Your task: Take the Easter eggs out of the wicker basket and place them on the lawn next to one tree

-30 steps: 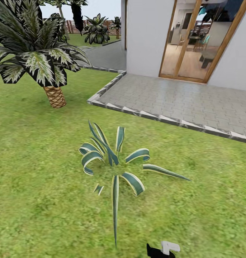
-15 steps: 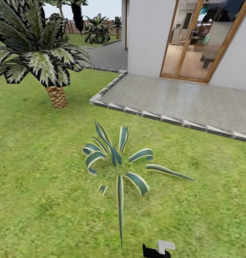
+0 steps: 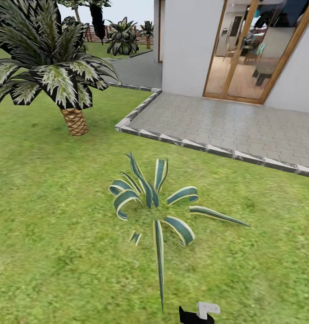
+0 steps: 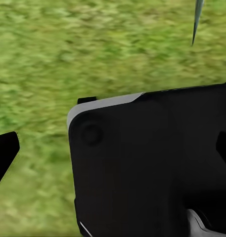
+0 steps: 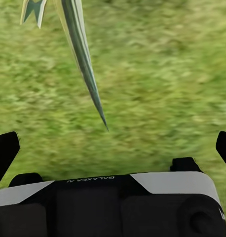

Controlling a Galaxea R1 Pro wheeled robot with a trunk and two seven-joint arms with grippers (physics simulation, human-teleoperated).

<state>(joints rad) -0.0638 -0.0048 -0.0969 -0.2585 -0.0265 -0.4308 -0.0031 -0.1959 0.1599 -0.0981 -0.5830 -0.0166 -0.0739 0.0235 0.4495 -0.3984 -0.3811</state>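
You are looking down over a wide stretch of short, mottled green lawn (image 3: 51, 189). The basket and eggs do not appear on the grass ahead, so you cannot yet judge which way they lie from the jaws, how they are turned, or which arm is nearer; you will likely need to turn or drive on to find them.

In the middle of the view, a spiky plant with green leaves edged in cream stripes (image 3: 156, 204) fans out of the grass, one long leaf pointing toward you. To the far left stands a short palm with a scaly brown trunk (image 3: 74, 120) under dark, white-flecked fronds; it could be the tree the task calls for. To the far right, a grey paved stone area (image 3: 226, 128) with a raised kerb leads to a white house with wood-framed glass doors (image 3: 190, 49).

At the near edge, right of centre, a small black and white part of the robot (image 3: 199, 312) pokes into view. Both wrist views show blurred grass past dark housing and dark finger tips at the picture edges; whether either gripper's jaws are released or clenched cannot be told.
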